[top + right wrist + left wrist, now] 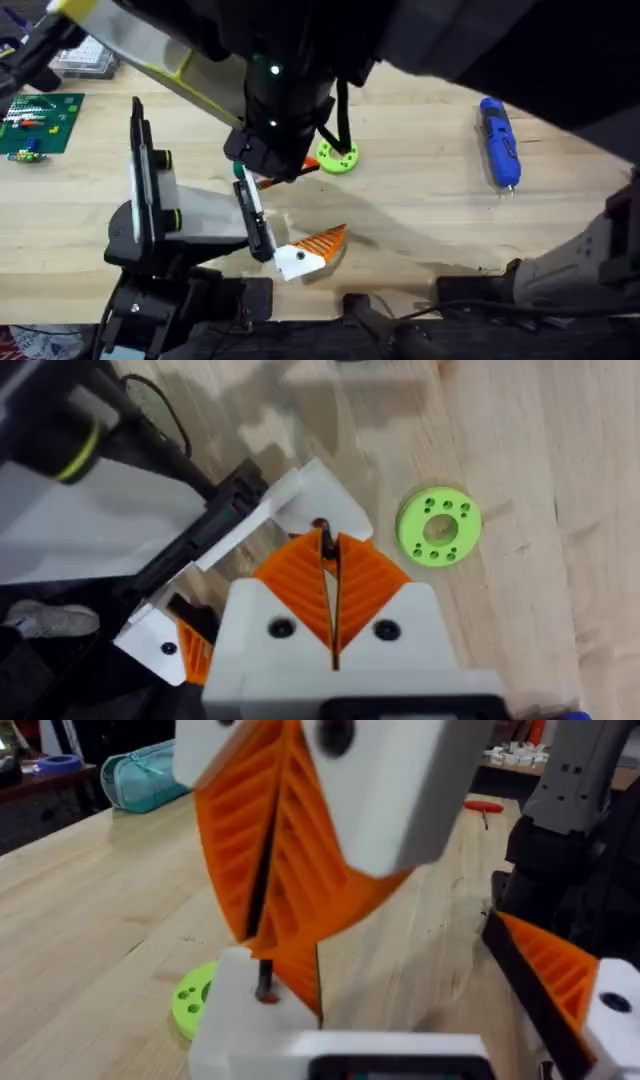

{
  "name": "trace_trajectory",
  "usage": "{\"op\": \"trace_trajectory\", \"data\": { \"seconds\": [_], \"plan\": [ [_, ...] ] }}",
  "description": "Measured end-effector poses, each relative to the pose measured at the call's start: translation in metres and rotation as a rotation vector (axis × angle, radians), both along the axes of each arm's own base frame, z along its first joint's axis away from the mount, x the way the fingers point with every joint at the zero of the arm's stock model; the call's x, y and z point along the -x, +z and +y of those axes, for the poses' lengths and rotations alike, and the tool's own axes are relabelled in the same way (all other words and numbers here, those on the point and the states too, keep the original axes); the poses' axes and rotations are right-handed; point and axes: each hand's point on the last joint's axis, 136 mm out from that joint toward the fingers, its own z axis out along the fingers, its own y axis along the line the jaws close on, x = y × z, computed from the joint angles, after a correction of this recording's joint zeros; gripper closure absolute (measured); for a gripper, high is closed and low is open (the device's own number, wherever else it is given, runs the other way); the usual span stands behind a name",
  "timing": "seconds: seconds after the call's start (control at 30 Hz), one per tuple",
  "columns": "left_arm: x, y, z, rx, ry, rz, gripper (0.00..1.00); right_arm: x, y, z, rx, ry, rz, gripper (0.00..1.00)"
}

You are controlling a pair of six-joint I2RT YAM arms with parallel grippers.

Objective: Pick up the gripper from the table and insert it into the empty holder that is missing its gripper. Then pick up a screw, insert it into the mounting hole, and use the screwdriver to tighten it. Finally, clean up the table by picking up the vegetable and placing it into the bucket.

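Holder (150, 215): black and pale-grey, standing at the table's left near edge, with a tall flat black plate upright, green-ringed knobs on its side and a slim black arm reaching right.

Orange gripper (312, 250): ribbed wedge on a white block, held above the wood with the wedge tip pointing away to the right and the white base touching the slim arm's end.

Screwdriver (499, 140): blue, pen-shaped, lying flat far right, well apart from the holder, silver tip toward the near edge.

Screw (322, 526): small, dark, reddish at one end, pinched at the pad tips of the right gripper (328, 545), close above the holder's arm.
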Motion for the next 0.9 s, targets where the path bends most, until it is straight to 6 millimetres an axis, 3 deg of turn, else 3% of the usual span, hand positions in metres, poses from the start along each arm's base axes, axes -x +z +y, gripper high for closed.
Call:
{"op": "trace_trajectory", "data": {
  "seconds": [0.9],
  "plan": [
    [0.0000, 0.0000, 0.0000, 0.000, 0.000, 0.000, 0.012, 0.0013, 0.0000, 0.0007, -0.004, 0.003, 0.007, 0.993]
  ]
}}
